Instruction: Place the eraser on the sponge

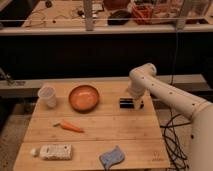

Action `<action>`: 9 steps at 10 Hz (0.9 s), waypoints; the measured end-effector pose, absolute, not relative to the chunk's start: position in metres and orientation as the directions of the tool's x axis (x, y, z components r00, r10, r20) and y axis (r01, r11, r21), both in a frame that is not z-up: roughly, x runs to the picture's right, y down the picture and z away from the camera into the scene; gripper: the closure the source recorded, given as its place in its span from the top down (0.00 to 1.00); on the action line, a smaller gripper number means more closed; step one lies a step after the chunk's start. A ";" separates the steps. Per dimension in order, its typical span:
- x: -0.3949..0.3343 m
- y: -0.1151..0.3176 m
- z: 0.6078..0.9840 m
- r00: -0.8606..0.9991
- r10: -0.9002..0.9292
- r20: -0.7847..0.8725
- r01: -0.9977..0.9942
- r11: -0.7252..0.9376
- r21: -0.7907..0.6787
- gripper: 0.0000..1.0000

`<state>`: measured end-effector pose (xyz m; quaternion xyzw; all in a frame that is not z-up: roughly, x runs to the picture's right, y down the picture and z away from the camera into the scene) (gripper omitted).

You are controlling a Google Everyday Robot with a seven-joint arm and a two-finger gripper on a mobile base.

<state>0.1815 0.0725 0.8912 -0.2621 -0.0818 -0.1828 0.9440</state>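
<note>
The eraser (124, 103), a small black block, lies flat on the wooden table (125, 135) just right of the orange bowl. My gripper (134, 99) hangs at the end of the white arm, straight down over the eraser's right half, a little way above it. Its fingers stand open and the eraser rests on the table. The sponge (111, 156), a blue-grey wavy pad, lies near the table's front edge, well in front of the eraser and a little to the left.
An orange bowl (84, 97) sits mid-back and a white cup (47, 95) back left. A carrot (70, 126) lies left of centre and a white flat bottle (55, 151) at the front left. Cables hang off the right side.
</note>
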 end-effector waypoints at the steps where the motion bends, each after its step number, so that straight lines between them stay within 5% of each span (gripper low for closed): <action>1: 0.180 0.074 0.893 0.917 -0.308 0.252 0.394 0.792 -0.466 0.80; 9: 0.180 0.084 0.908 0.902 -0.339 0.269 0.429 0.776 -0.462 0.80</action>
